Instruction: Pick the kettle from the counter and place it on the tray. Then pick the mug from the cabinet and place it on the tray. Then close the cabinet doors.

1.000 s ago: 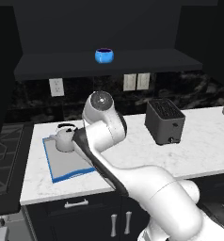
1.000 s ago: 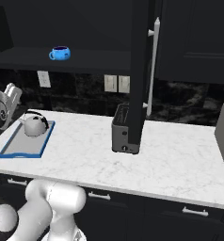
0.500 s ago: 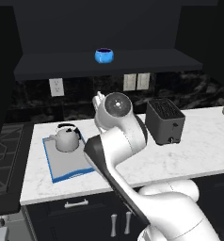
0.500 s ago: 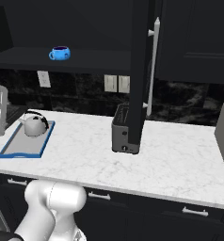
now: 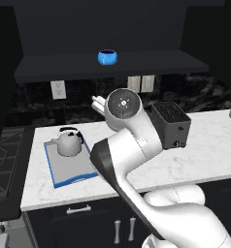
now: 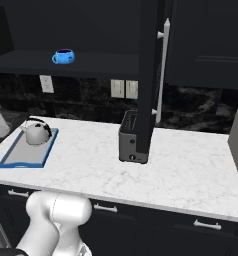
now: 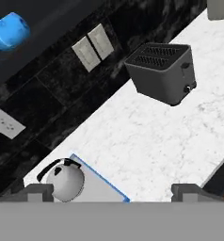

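A: Item one, far left of the worktop [image 5: 195, 160]?
B: Tray [image 5: 69, 169], blue-rimmed, flat on the marble. Contents: one kettle [image 5: 69, 143], grey, black handle, upright at the back end. Remainder of the tray surface bare.

A: Change since a second ago?
B: The arm has swung up and away from the tray. It was bent low beside the kettle; now its wrist stands higher, toward the middle of the worktop. Kettle and tray have not shifted.

A: Meaning for the task?
B: The kettle step looks finished. The mug appears to be next.

A: Item two, above?
B: Cabinet [image 6: 91, 62], dark, standing open. Contents: one mug [image 5: 107, 57], bright blue, alone on the shelf, above and to the right of the tray. In the right base view one open door [image 6: 147, 75] shows edge-on, with its silver bar handle [image 6: 163, 70].

A: Item three, middle?
B: Pincer [image 7: 113, 190]: tips spread about as wide as they go, nothing between them. From the hand view it looks down on the kettle, with the mug [image 7: 10, 32] at the upper left, well apart from it.

A: Item four, right?
B: Toaster [image 5: 172, 125], dark, boxy, on the worktop. Slots appear empty. No part in the task.

A: Outstanding?
B: Mug to the tray; doors shut.
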### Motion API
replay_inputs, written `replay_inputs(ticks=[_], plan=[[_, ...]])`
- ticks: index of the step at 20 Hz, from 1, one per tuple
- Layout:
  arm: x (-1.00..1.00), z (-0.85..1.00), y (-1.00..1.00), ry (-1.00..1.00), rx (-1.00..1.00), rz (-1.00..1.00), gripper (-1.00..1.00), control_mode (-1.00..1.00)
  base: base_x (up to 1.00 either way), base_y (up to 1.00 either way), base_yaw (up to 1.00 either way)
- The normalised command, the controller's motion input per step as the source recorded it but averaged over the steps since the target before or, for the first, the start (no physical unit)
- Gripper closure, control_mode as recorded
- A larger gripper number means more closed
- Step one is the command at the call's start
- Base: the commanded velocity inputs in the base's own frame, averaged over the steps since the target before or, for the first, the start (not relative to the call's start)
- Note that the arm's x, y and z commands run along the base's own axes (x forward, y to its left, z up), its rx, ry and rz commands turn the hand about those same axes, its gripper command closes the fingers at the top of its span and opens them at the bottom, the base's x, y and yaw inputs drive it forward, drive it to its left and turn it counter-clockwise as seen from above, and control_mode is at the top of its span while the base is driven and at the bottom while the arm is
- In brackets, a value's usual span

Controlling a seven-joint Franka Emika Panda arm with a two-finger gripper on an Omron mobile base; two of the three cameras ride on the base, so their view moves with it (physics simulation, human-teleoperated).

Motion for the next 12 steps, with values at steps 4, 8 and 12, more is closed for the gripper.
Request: replay_inputs(ticks=[4, 8, 12], plan=[[-0.03, 0.48, -0.31, 0.00, -0.48, 0.40, -1.00, -1.00, 0.00, 0.00, 0.00], [0.08, 0.44, -0.30, 0.04, -0.32, 0.33, -1.00, -1.00, 0.00, 0.00, 0.00], [0.43, 0.25, -0.24, -0.01, -0.06, 0.30, -1.00, -1.00, 0.00, 0.00, 0.00]])
